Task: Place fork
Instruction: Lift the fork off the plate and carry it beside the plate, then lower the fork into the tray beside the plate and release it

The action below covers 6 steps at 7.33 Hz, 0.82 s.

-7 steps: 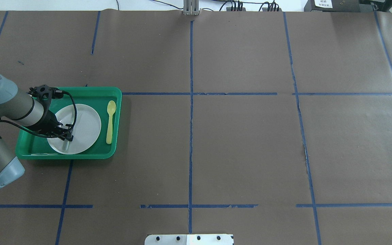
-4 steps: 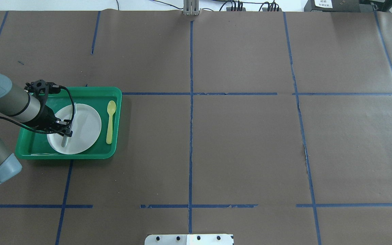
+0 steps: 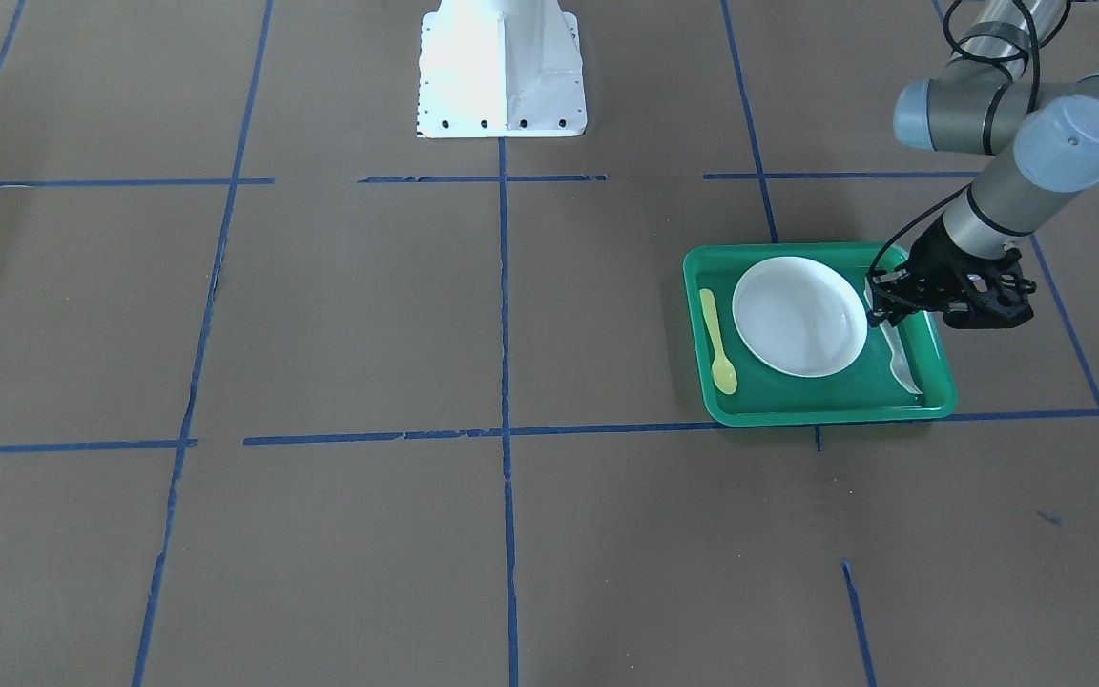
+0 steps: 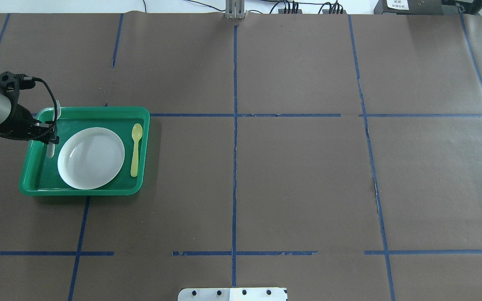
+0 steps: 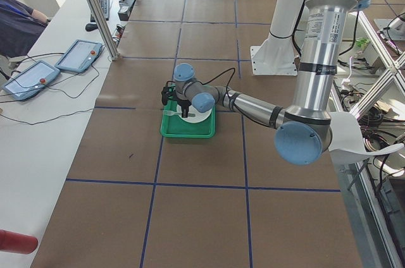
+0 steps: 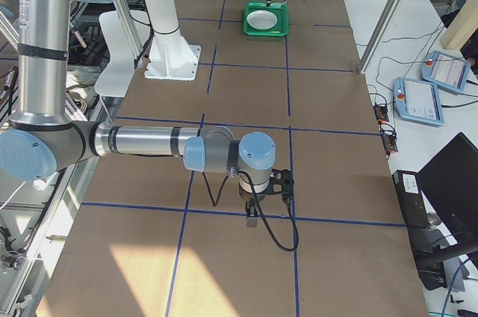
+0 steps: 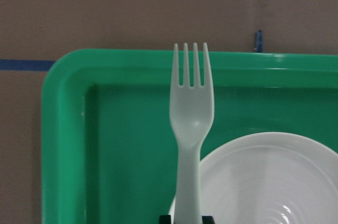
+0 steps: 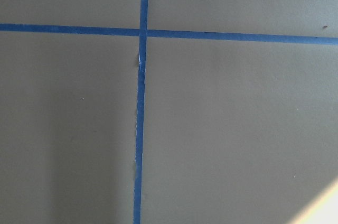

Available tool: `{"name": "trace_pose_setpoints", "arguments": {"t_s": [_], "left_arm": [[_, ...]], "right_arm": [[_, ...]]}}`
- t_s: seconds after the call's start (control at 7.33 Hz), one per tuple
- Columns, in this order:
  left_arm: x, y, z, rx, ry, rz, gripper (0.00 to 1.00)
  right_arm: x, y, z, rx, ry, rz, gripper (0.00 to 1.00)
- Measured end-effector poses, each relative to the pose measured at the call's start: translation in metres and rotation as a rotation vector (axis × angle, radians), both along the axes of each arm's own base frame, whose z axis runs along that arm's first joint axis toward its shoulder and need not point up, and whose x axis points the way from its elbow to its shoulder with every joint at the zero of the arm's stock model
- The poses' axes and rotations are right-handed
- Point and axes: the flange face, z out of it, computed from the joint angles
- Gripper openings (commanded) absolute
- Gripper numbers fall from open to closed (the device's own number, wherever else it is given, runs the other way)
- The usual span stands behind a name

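Observation:
The pale whitish plastic fork (image 7: 191,123) is held by its handle in my left gripper (image 4: 51,137), which is shut on it. In the overhead view the fork (image 4: 53,125) hangs over the left strip of the green tray (image 4: 98,112), beside the white plate (image 4: 91,158), tines toward the tray's far rim. The front view shows the gripper (image 3: 883,310) at the plate's edge with the fork (image 3: 901,363) along the tray's side. My right gripper (image 6: 252,220) shows only in the exterior right view, low over bare paper far from the tray; I cannot tell whether it is open or shut.
A yellow plastic spoon (image 4: 135,149) lies in the tray on the far side of the plate from the fork. The table is covered in brown paper with blue tape lines. The robot's white base (image 3: 502,67) stands at the table's middle edge.
My left gripper has carried the fork from over the plate to the tray's left strip beside the plate, and the arm has drawn back to the left.

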Motion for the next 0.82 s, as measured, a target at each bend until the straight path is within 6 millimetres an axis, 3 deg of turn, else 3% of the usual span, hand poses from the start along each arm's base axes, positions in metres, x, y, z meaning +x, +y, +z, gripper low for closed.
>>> {"name": "trace_pose_setpoints", "arguments": {"t_s": [0.27,0.41,0.82], "left_arm": [[0.0004,0.0003,0.0254,-0.040,-0.029,0.000,0.02],[0.0017,-0.0007,0.0270,-0.044,-0.030,0.000,0.96],[0.0022,-0.0023,0.0212,-0.014,-0.027,0.005,0.99]], "right_arm": [[0.0000,0.0000,0.0000,0.000,0.000,0.000,1.00],[0.0000,0.0000,0.0000,0.000,0.000,0.000,1.00],[0.0000,0.0000,-0.0002,0.000,0.000,0.000,1.00]]}}
